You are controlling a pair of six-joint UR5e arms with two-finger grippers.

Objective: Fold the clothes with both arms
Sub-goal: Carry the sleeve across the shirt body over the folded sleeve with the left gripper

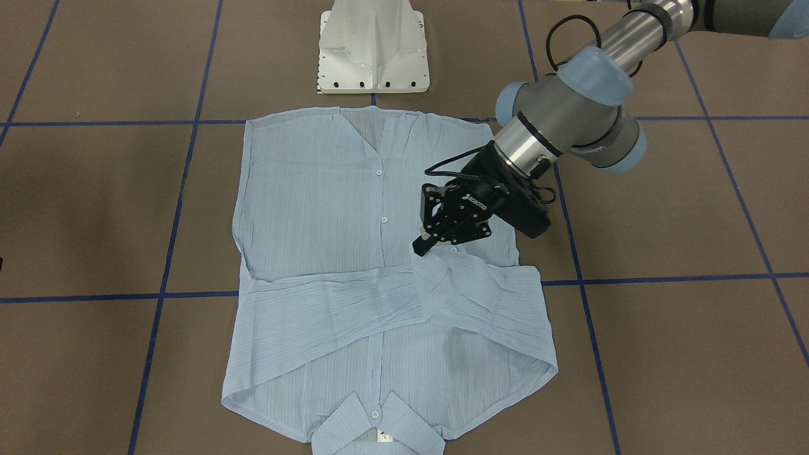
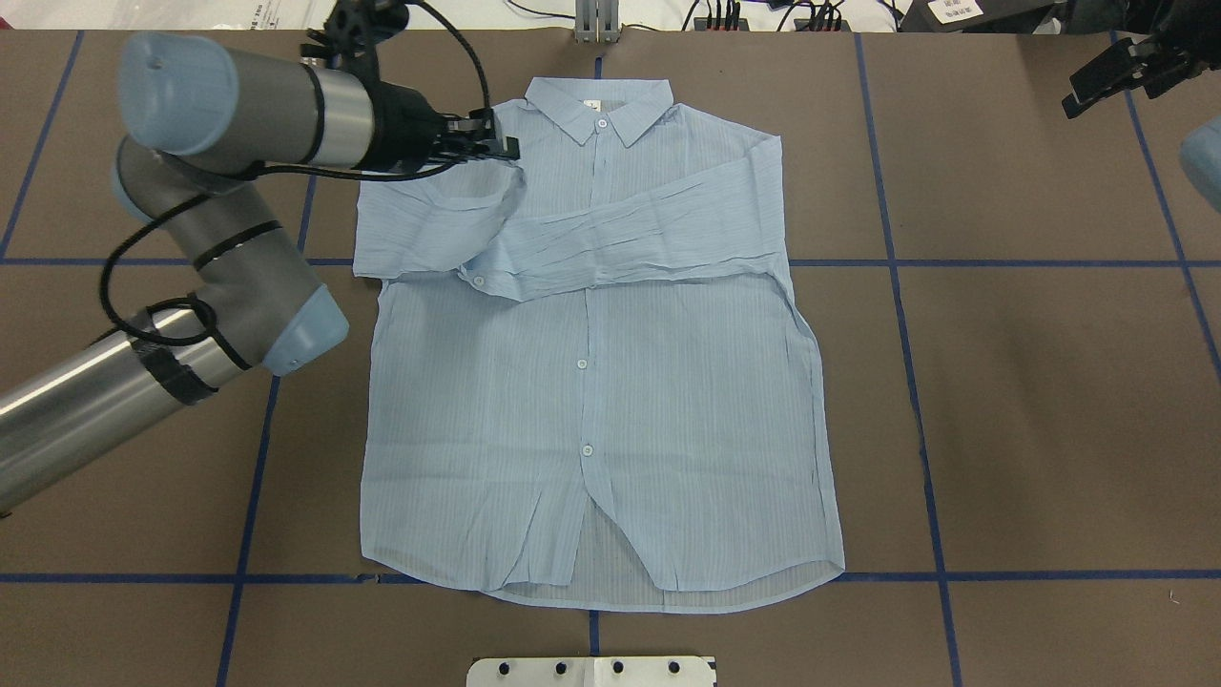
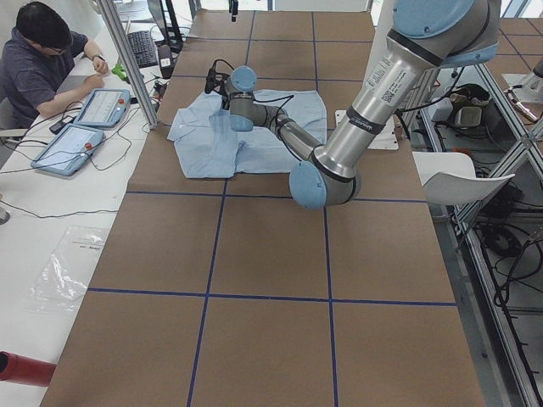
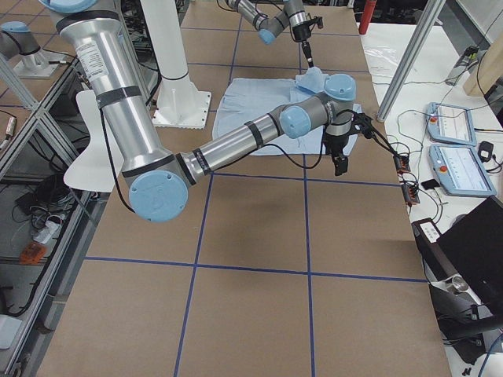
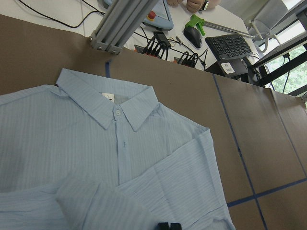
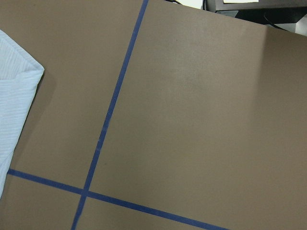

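The light-blue striped shirt (image 1: 328, 208) lies flat and front up on the brown table, collar toward the far edge (image 2: 599, 105). One sleeve is folded across the chest; the other is still being drawn over. My left gripper (image 1: 425, 245) is over the shirt's chest near the collar. It looks shut on the raised end of one sleeve (image 1: 442, 272), whose cloth peaks at the fingertips. It also shows in the overhead view (image 2: 507, 148). My right gripper (image 2: 1107, 100) hangs open and empty above bare table beyond the shirt's other side. The right wrist view shows only a shirt edge (image 6: 12, 96).
The white robot base (image 1: 373, 50) stands at the shirt's hem end. Blue tape lines (image 2: 954, 576) grid the table. Beyond the collar-side edge are an aluminium post (image 5: 122, 26), cables, control tablets (image 3: 85, 119) and a seated operator (image 3: 38, 51).
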